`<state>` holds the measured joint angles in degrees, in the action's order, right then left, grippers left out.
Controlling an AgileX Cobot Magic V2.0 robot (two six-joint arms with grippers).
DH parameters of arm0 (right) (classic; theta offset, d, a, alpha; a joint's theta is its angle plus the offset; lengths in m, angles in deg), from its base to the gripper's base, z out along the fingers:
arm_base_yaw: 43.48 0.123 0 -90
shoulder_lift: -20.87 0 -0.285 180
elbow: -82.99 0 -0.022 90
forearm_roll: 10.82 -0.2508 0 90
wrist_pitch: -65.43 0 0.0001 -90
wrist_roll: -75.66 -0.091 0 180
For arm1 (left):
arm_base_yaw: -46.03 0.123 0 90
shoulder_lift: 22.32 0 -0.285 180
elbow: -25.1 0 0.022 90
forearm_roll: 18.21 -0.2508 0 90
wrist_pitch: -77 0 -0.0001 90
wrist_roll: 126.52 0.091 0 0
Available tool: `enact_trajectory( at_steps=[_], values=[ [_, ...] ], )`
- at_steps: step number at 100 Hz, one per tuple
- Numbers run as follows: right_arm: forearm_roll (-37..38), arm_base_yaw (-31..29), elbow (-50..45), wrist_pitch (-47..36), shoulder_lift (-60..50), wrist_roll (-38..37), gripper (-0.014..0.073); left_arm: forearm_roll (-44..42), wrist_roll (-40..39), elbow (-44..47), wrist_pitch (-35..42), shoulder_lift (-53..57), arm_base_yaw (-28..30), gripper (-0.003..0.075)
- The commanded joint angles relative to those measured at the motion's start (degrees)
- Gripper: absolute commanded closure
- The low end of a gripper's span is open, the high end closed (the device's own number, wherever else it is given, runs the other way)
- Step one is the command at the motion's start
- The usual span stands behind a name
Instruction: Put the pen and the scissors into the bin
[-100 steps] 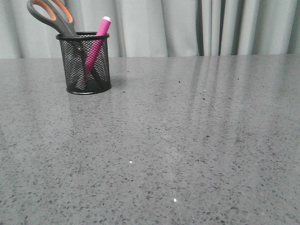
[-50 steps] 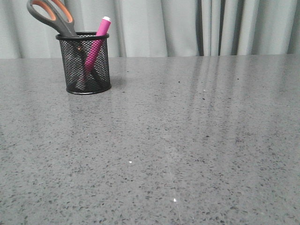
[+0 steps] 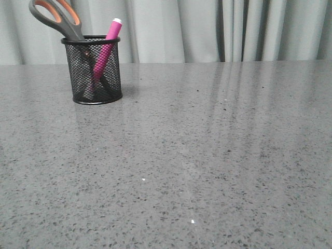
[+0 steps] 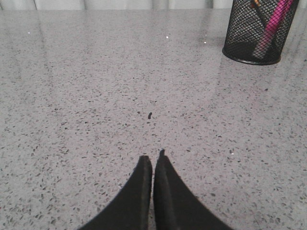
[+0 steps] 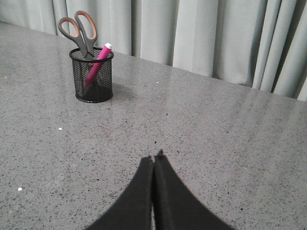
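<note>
The black mesh bin (image 3: 97, 70) stands at the far left of the grey table. The magenta pen (image 3: 106, 47) leans inside it, its white tip above the rim. The scissors (image 3: 57, 17) stand in it blades down, their grey and orange handles sticking out to the left. The bin also shows in the left wrist view (image 4: 259, 31) and in the right wrist view (image 5: 92, 74), with pen (image 5: 96, 64) and scissors (image 5: 79, 29) inside. My left gripper (image 4: 153, 160) is shut and empty, low over bare table, well away from the bin. My right gripper (image 5: 155, 158) is shut and empty too. Neither shows in the front view.
The grey speckled table (image 3: 207, 155) stretches wide around the bin. Pale curtains (image 3: 207, 28) hang behind its far edge.
</note>
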<state>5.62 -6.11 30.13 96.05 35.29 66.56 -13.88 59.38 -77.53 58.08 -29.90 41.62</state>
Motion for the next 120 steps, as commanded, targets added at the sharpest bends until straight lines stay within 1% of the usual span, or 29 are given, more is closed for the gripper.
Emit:
enact_trajectory(
  at_steps=[1, 45, 52, 56, 62, 73, 78, 84, 91, 95, 100, 104, 120],
  values=[
    [0.73, -0.3, 1.34, -3.71, 1.3, -0.08, 0.0662, 0.81, -0.56, 2.4, 3.06, 1.64, 0.19, 0.0739],
    [0.73, -0.3, 0.83, -3.83, 1.3, -0.08, 0.0662, 0.81, -0.56, 2.4, 3.06, 1.64, 0.19, 0.0739],
    [2.02, -1.13, -0.57, -4.5, 1.3, -0.08, 0.0662, 0.81, -0.56, 2.4, 3.06, 1.64, 0.19, 0.0739],
    [2.8, -2.83, -1.9, -5.74, 1.3, -0.08, 0.0662, 0.81, -0.56, 2.4, 3.06, 1.64, 0.19, 0.0739],
    [0.8, -7.24, -5.06, -9.51, 1.3, -0.08, 0.0662, 0.81, -0.56, 2.4, 3.06, 1.64, 0.19, 0.0739],
    [-3.79, -16.56, -13.0, -21.66, 1.3, -0.08, 0.0662, 0.81, -0.56, 2.4, 3.06, 1.64, 0.19, 0.0739],
    [-4.16, -20.9, -16.82, -27.0, 1.3, -0.08, 0.0662, 0.81, -0.56, 2.4, 3.06, 1.64, 0.19, 0.0739],
    [-4.16, -24.15, -20.75, -32.88, 1.3, -0.08, 0.0662, 0.81, -0.56, 2.4, 3.06, 1.64, 0.19, 0.0739],
    [-4.21, -26.8, -24.47, -35.73, 0.9, -0.08, 0.0662, 0.81, -0.56, 2.4, 3.06, 1.64, 0.19, 0.0739],
    [-4.21, -27.7, -25.9, -35.82, 0.4, -0.08, 0.0662, 0.81, -0.56, 2.4, 3.06, 1.64, 0.19, 0.0739],
    [-4.21, -28.2, -25.65, -30.62, -0.41, 0.31, 0.0662, 0.81, -0.56, 2.4, 3.06, 1.64, 0.19, 0.0739],
    [-4.55, -28.42, -25.76, -29.75, -1.19, 0.52, 0.0662, 0.81, -0.56, 2.4, 3.06, 1.64, 0.19, 0.0739],
    [-5.7, -30.14, -25.76, -20.77, -6.13, 0.52, 0.0662, 0.81, -0.56, 2.4, 3.06, 1.64, 0.19, 0.0739]
  ],
)
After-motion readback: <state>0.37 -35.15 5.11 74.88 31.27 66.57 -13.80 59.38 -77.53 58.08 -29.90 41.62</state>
